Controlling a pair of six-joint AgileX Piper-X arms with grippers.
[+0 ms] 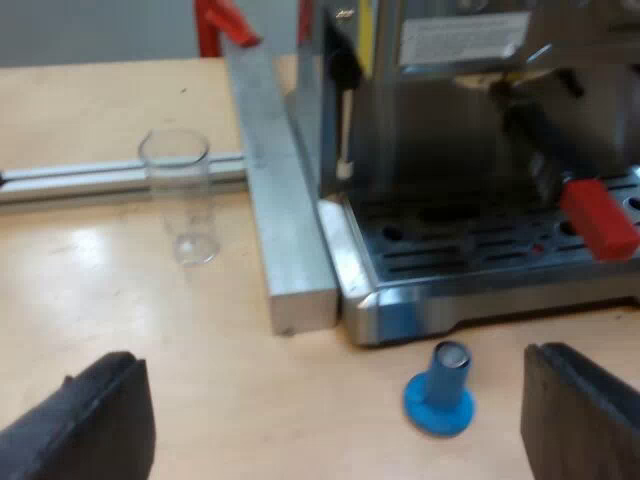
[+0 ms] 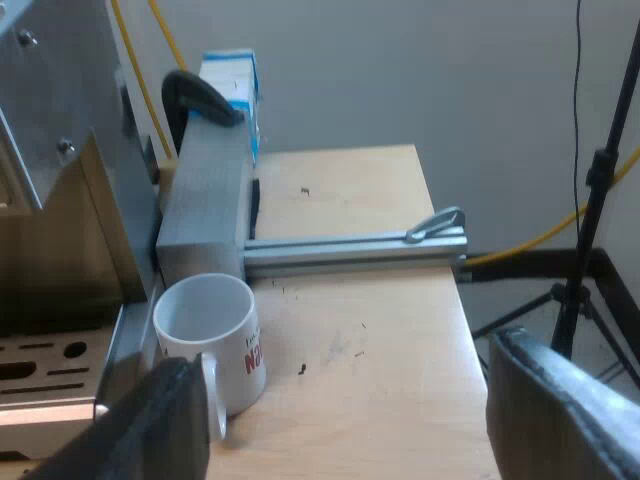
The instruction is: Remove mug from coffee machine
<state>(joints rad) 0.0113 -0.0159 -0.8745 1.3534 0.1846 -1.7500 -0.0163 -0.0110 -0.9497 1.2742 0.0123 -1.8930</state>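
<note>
our left pincer [image 1: 335, 425] is wide open and empty, near the blue tamper [image 1: 440, 392] in front of the espresso machine [image 1: 470, 130]. our right pincer [image 2: 365, 420] gapes empty too; the mug [image 2: 205, 330] stands upright on the tabletop [image 2: 380, 340], just beside the machine.

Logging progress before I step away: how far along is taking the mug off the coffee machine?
Looks done: the mug stands on the table beside the drip tray. In hand: nothing; the right gripper has its jaws open near the mug. Left: probably only backing away.
</note>
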